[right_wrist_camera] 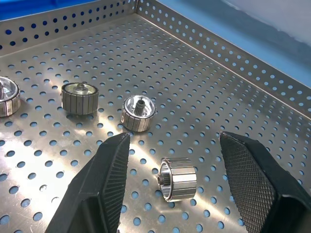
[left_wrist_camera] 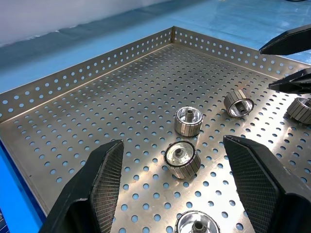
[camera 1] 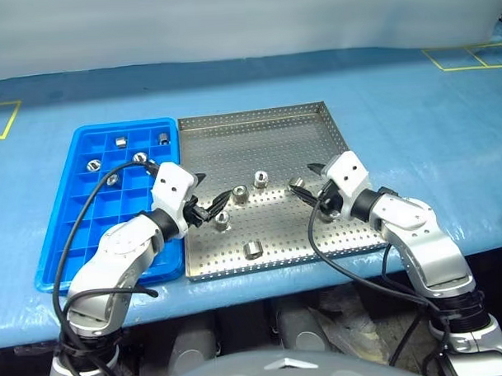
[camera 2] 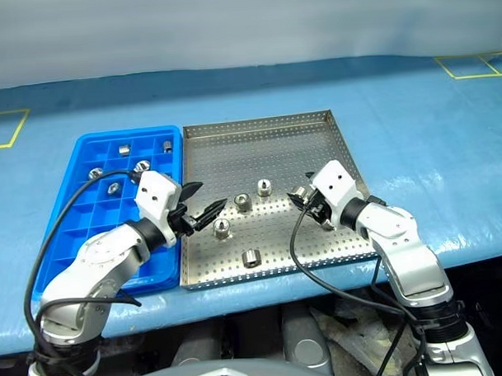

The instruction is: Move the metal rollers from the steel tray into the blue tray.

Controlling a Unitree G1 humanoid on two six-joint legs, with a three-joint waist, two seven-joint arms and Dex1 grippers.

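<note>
Rollers (camera 1: 252, 251) loose in steel tray (camera 1: 232, 127); several in blue tray (camera 1: 63, 236).

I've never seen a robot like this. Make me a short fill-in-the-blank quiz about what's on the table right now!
1. The metal rollers not yet moved lie in the ___ tray.
2. The tray with small square compartments is coloured ___.
3. Both the left hand and the right hand have their fingers ___.

Missing words: steel; blue; open

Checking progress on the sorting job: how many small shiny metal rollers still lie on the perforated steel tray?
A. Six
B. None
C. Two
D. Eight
A: six small shiny metal rollers lie on the perforated square steel tray, one of them between the open fingers of the right end effector.
</note>
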